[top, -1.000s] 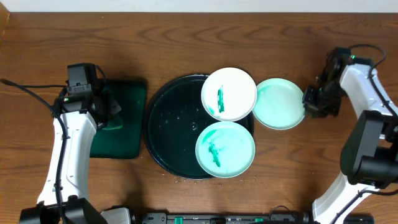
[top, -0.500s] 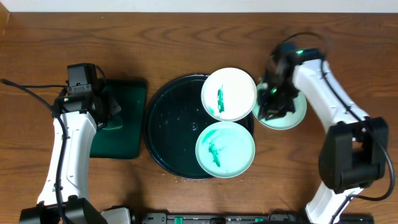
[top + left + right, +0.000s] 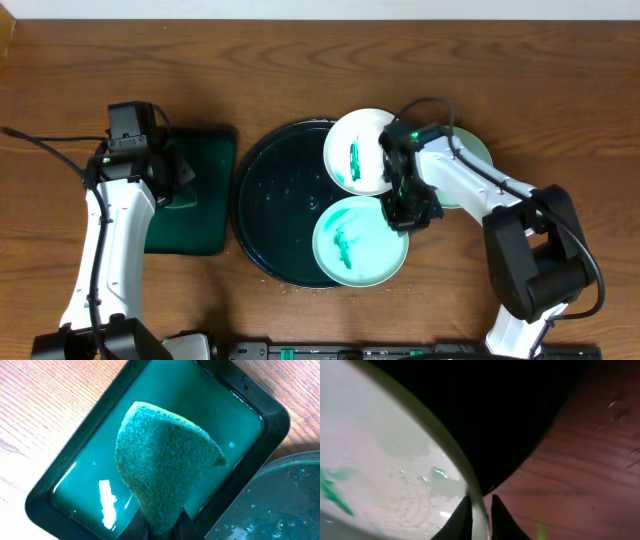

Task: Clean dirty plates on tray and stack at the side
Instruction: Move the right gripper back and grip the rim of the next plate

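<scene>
The right gripper (image 3: pixel 481 499) is pinched onto the edge of the near green plate (image 3: pixel 352 243) – the wrist view shows one finger (image 3: pixel 461 516) over the wet inside of the plate and the other outside, with the pale rim caught between them. This plate lies at the front right of the black tray (image 3: pixel 272 200), its right side passing over the tray's rim, and it carries a teal smear (image 3: pixel 342 244) left of centre. Just behind the gripper, the white plate (image 3: pixel 358 150) sits on the far right of the tray, also smeared. The second green plate (image 3: pixel 478 160) rests on the table (image 3: pixel 300 60) right of the tray, largely hidden under the right arm.

The left gripper (image 3: pixel 160 527) is clamped on a green sponge (image 3: pixel 165 465) – held above the rectangular green tray (image 3: pixel 45 502), which holds a shallow pool of greenish liquid and stands just left of the black tray.
</scene>
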Available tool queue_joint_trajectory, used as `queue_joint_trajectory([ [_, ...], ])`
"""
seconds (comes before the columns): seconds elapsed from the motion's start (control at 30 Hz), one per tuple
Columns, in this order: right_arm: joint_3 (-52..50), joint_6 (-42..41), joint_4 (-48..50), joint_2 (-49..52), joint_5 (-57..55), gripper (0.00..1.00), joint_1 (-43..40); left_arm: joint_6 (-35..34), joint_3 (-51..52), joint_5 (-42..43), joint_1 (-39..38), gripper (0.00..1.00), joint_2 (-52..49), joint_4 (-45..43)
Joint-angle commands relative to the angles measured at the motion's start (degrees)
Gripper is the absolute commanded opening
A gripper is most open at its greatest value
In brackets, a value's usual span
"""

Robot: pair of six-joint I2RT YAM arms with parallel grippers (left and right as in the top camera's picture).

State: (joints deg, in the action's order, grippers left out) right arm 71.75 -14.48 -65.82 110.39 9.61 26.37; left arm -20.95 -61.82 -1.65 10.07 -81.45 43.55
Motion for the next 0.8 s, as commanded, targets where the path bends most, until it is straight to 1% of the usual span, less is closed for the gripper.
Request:
queue_joint_trajectory([
  [0.0, -0.4, -1.8, 0.8, -0.7, -2.7, 0.01, 1.6, -0.1, -0.1, 0.1, 0.1, 0.07, -0.2, 0.1],
  [0.1, 1.8, -1.8, 0.6, -1.4, -2.7, 0.01, 2.7, -0.1, -0.1, 0.1, 0.1, 0.07, -0.2, 0.1],
  [0.23, 11.0, -2.3, -0.5, -2.9, -3.8, 0.01, 7.0, -0.1, -0.1, 0.2, 0.1, 0.07, -0.2, 0.3],
  [0.3, 14.1, -2.2, 1.7, -2.9, -3.8, 0.01, 9.1, -0.1, -0.1, 0.1, 0.1, 0.07, -0.2, 0.3],
  [0.33, 15.0, -2.2, 4.8, -2.9, -3.8, 0.01, 10.5, -0.1, -0.1, 0.1, 0.1, 0.07, -0.2, 0.3],
  [0.37, 15.1, -2.2, 6.4, -2.9, -3.8, 0.01, 11.3, -0.1, -0.1, 0.1, 0.1, 0.07, -0.2, 0.3],
  [0.43, 15.2, -2.2, 13.4, -2.0, -5.2, 0.01, 14.0, -0.1, -0.1, 0.1, 0.1, 0.07, -0.2, 0.4],
  [0.53, 15.3, -3.2, 18.2, 0.5, -5.4, 0.01, 15.5, -0.1, -0.1, 0.1, 0.1, 0.07, -0.2, 0.6],
  [0.6, 15.3, -5.3, 18.9, 2.8, -4.9, 0.01, 15.7, -0.1, -0.1, 0.2, 0.1, 0.07, -0.2, 0.6],
  [0.77, 15.3, -5.7, 17.5, 4.9, -1.6, 0.01, 15.9, -0.1, -0.1, 0.2, 0.1, 0.07, -0.2, 0.7],
])
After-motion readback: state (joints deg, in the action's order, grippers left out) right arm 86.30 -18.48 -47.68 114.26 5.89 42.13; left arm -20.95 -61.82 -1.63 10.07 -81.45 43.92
